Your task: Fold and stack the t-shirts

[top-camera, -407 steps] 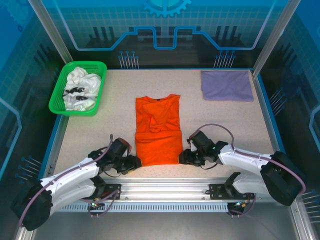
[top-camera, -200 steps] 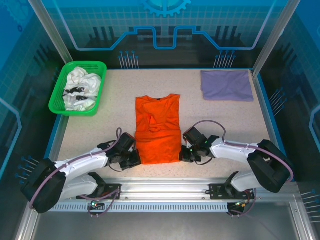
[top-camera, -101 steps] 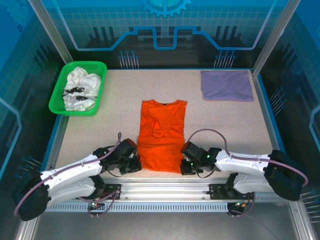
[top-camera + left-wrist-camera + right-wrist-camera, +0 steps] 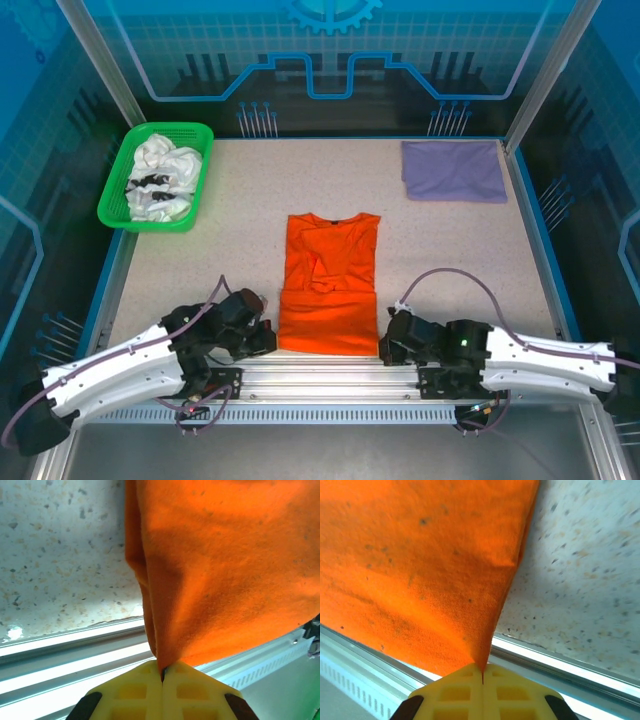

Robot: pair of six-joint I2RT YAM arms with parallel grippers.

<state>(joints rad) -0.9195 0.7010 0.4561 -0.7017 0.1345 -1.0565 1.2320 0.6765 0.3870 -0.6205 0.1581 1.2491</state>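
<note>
In the middle of the table (image 4: 200,250), toward the near edge: the orange t-shirt (image 4: 328,285), partly folded into a long strip, collar on the far side, bottom hem right at the aluminium rail (image 4: 330,370). Held at both near corners. At the near left corner, the left gripper (image 4: 268,340), closed tight on the cloth; in the left wrist view, yellow fingertips (image 4: 140,685) pressed together with a thin pinch of orange fabric between them. Same at the near right corner for the right gripper (image 4: 385,347), yellow pads (image 4: 505,685) together on the fabric. At each pinch, a small peak of cloth drawn toward the rail.

Judged as light, thin and very limp knit: no stiffness at all, easy to stretch and to wrinkle. Best to hold at the corners, through all layers at once, and to move both sides together at equal height, to keep the hem straight. With too shallow a pinch, risk of losing the under layer.

Far right on the table: the lavender t-shirt (image 4: 453,170), already folded flat. Far left: white t-shirts (image 4: 160,178) crumpled in the green basket (image 4: 112,200), not yet folded.
</note>
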